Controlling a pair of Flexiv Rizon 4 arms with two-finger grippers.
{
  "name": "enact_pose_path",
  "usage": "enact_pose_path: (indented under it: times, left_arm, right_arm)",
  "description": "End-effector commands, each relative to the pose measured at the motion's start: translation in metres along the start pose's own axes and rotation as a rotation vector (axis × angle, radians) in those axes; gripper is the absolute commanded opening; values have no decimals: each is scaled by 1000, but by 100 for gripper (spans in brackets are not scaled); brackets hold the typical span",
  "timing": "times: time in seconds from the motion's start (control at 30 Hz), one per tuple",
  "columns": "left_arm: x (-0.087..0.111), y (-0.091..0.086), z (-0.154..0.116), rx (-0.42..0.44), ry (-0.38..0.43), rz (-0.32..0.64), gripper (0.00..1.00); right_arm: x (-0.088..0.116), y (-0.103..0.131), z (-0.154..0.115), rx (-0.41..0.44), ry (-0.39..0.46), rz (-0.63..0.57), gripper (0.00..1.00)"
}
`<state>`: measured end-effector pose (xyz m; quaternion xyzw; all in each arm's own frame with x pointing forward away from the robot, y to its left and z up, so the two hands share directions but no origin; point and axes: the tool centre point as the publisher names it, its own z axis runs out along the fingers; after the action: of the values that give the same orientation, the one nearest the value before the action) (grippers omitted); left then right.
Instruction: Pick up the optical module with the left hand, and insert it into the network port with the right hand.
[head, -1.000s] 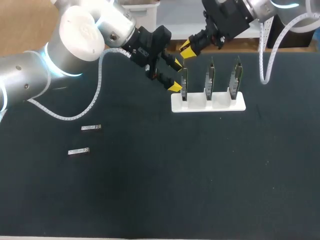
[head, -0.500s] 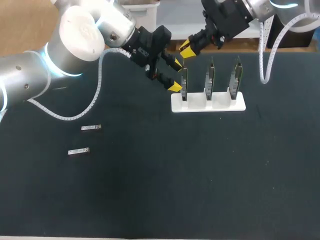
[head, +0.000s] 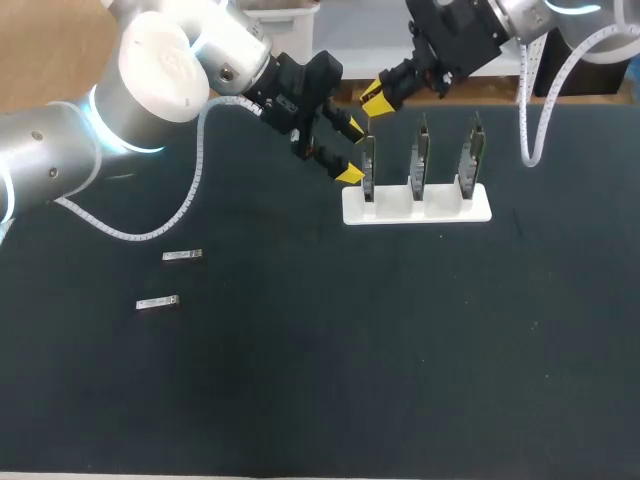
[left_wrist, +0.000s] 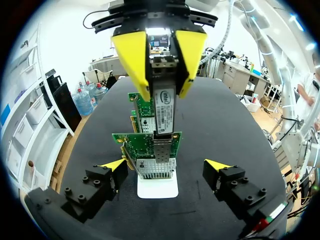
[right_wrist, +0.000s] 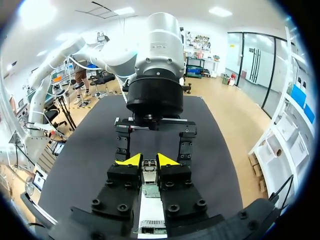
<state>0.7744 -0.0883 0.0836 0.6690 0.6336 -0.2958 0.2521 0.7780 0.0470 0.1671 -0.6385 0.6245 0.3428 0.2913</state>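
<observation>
Yellow tips, R: the right gripper (head: 375, 99) is clamped on the optical module (left_wrist: 164, 107). It grips the upper end, so the free end points down at the network port (left_wrist: 161, 149), prob. to keep the body in line w/ the cage.
Module: upright over the network card (left_wrist: 142, 145), lower end at the port mouth. Can't tell how deep it sits.
Yellow tips, L: the left gripper (head: 351, 150) is spread wide w/ nothing in it, one finger on each side of that card, no contact visible. Prob. just standing by.
Stand: the white stand (head: 415, 205) sits at abt 1 o'clock from the centre of the table (head: 400, 350), three cards upright in it. The target is at its 9 o'clock end.
Spares: two spare modules (head: 182, 256) lie flat at abt 9 o'clock, well apart from the stand.
In the way: the L fingers crowd the target card from 9 o'clock and the neighbour card (head: 421, 155) is near at 3 o'clock. R comes in from 12 o'clock, so its path looks free.
</observation>
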Motion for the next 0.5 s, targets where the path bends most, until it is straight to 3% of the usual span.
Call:
enact_pose_path:
  times: [0.03, 0.5]
  left_arm:
    - [0, 0, 0, 1, 3, -1, 100]
    - [0, 0, 0, 1, 3, -1, 100]
  right_arm:
    - [0, -4, 1, -10, 1, 1, 0]
    - [-5, -1, 0, 17, -5, -9, 0]
